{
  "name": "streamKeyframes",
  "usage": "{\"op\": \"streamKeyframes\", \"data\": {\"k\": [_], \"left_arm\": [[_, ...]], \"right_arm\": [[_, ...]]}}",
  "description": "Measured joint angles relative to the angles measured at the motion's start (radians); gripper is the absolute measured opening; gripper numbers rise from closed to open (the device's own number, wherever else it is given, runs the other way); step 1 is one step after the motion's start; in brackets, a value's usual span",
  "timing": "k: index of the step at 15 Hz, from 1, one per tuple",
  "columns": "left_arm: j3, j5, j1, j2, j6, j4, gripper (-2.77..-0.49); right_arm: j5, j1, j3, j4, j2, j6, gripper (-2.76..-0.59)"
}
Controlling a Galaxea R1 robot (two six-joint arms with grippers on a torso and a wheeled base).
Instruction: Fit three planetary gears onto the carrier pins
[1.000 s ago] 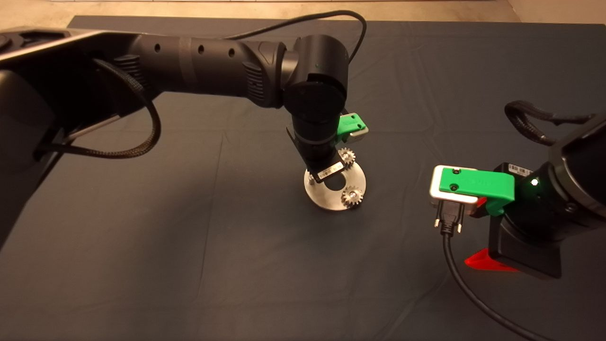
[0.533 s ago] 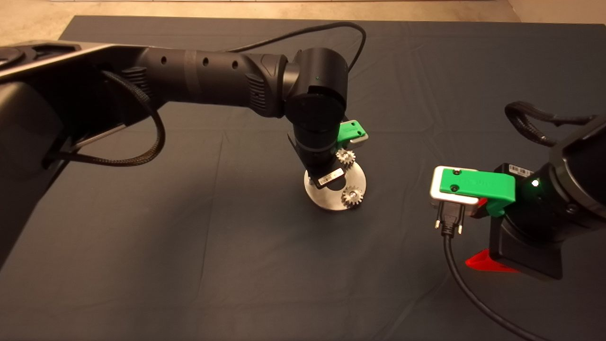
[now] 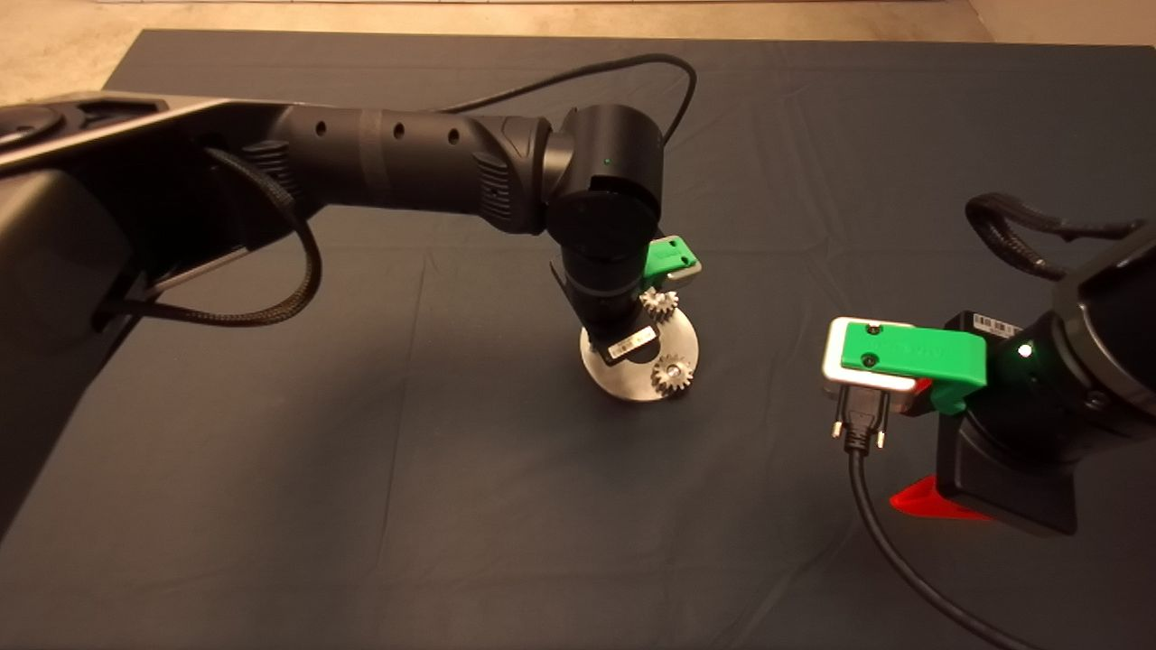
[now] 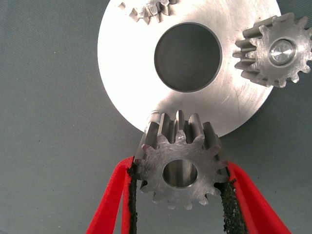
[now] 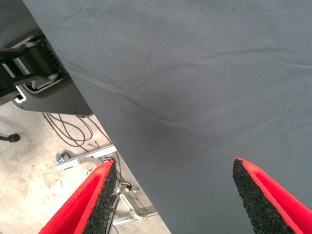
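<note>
A shiny round disc [image 4: 131, 63] with a large centre hole lies on the dark mat. One planetary gear [image 4: 275, 51] sits on a carrier pin whose silver end shows in its bore. The teeth of a second gear [image 4: 148, 7] show at the disc's far rim. In the head view both gears [image 3: 659, 302] [image 3: 673, 372] sit on the disc [image 3: 623, 379]. My left gripper [image 4: 179, 178] is shut on a third gear [image 4: 180, 146], held level just over the disc's edge. A bare carrier pin [image 4: 155, 116] peeks out behind it. My right gripper [image 5: 173, 195] hangs open and apart.
The left arm [image 3: 406, 162] reaches in across the mat and its wrist hides the disc's left part in the head view. The right arm [image 3: 1066, 397] and its black cable [image 3: 894, 551] wait at the mat's right side. Beyond the mat edge, floor and cables [image 5: 73, 131] show.
The left wrist has moved down and slightly in over the disc's left edge with the gear held. The pin visible there a second ago is now partly covered. The right arm has barely moved.
</note>
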Motion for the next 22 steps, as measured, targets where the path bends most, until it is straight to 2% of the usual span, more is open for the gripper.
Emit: {"op": "streamKeyframes", "data": {"k": [3,5,14,22], "left_arm": [[-0.017,0.001,0.003,0.000,0.007,0.017,-2.38],[-0.027,0.001,0.017,0.000,0.013,0.025,-2.39],[-0.053,0.001,0.024,0.000,0.034,0.032,-2.39],[-0.067,0.000,0.046,-0.003,0.037,0.036,-2.39]], "right_arm": [[0.000,0.000,0.002,0.000,0.000,0.000,-1.60],[0.000,0.000,0.002,0.000,0.000,0.000,-1.60],[0.000,0.000,0.003,0.000,0.000,0.000,-1.60],[0.000,0.000,0.004,0.000,0.000,0.000,-1.60]]}}
